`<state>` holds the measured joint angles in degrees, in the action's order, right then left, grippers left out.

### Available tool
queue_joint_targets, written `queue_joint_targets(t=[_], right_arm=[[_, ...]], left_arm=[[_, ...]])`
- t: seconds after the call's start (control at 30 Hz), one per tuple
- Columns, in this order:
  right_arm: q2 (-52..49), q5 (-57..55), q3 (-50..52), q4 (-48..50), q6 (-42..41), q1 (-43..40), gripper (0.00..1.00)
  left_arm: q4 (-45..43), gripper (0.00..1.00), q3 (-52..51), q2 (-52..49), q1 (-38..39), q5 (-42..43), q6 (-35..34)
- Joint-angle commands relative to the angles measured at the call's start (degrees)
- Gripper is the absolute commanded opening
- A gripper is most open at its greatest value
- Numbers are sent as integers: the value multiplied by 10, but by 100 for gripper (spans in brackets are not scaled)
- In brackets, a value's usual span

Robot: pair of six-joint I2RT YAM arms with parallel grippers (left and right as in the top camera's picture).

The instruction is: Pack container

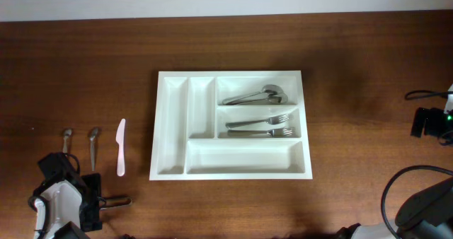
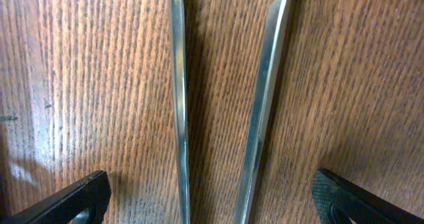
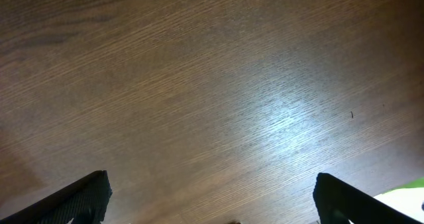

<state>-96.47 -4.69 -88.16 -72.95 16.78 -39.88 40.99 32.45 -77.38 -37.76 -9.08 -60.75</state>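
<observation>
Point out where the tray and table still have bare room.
In the tray, both narrow slots and the long near slot are bare; spoons and forks occupy the other two. The table is bare right of the tray; crowded left, by the knife and two utensils.

text: none legible | labels: none | numbers: none

On the brown wooden table [image 2: 86,78] I see a slim shiny steel handle [image 2: 179,105] and, just beside it on the right, a second steel handle [image 2: 265,98]. They do not touch, but they come closer toward the bottom edge. The left gripper [image 2: 212,194] is spread wide. Its black fingers [image 2: 73,201] stand at both lower corners, with both handles between them, and touch neither handle.
</observation>
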Motion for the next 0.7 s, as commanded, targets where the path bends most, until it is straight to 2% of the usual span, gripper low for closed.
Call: queue_joint_targets(t=[0.0, 0.43, 0.67], right_arm=[[13, 1, 1, 2, 3, 1, 99], [13, 1, 1, 2, 3, 1, 99], [13, 1, 1, 2, 3, 1, 99]], left_arm=[[-1, 99, -7, -4, -3, -12, -14], [-14, 99, -27, -4, -3, 58, -14], [-29, 99, -51, -4, -3, 63, -14]])
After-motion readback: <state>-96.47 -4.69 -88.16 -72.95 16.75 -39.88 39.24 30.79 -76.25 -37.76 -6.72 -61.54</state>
